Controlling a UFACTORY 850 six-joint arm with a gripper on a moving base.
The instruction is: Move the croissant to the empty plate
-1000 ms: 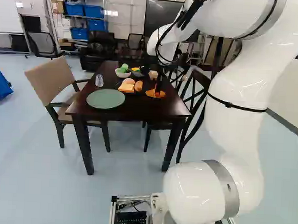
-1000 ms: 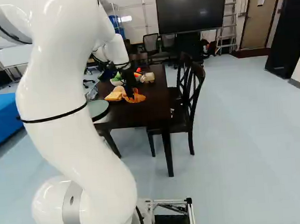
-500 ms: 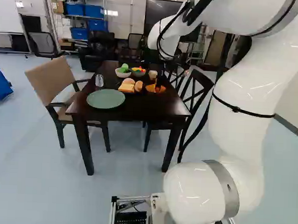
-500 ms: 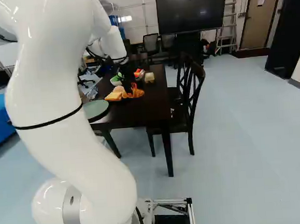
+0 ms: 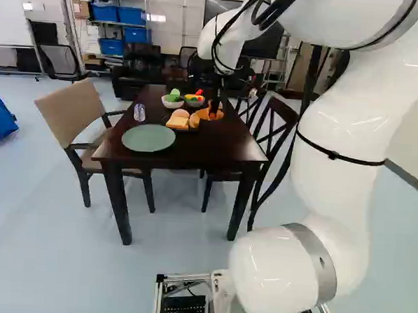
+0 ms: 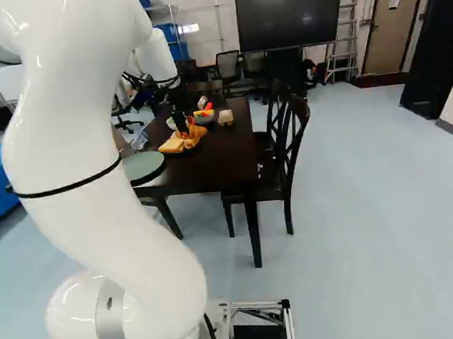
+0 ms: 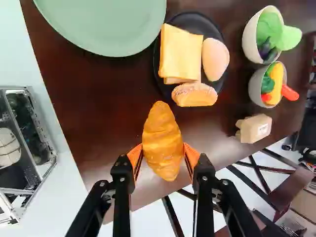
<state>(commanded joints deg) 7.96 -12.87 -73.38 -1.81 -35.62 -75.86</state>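
The fingers (image 6: 180, 123) are parted by about the croissant's width and have hold of the croissant (image 7: 162, 140), an orange pad (image 7: 191, 155) against each side near its middle. It appears to be lifted above the desk (image 5: 209, 151), though how high is hard to judge from the base views. The green plate (image 7: 103, 24) holds nothing and lies near the desk's front edge in the left base view. Just beside it is a black plate (image 7: 195, 17), bearing yellow-topped sliced bread (image 7: 182, 52), a round bun (image 7: 215, 59) and an oblong roll (image 7: 194, 95). Past that plate are two bowls, one (image 7: 250, 42) with lettuce-green pieces, the other (image 7: 255, 89) with yellow, green and red pieces. A small beige carton (image 7: 256, 129) sits near the second bowl.
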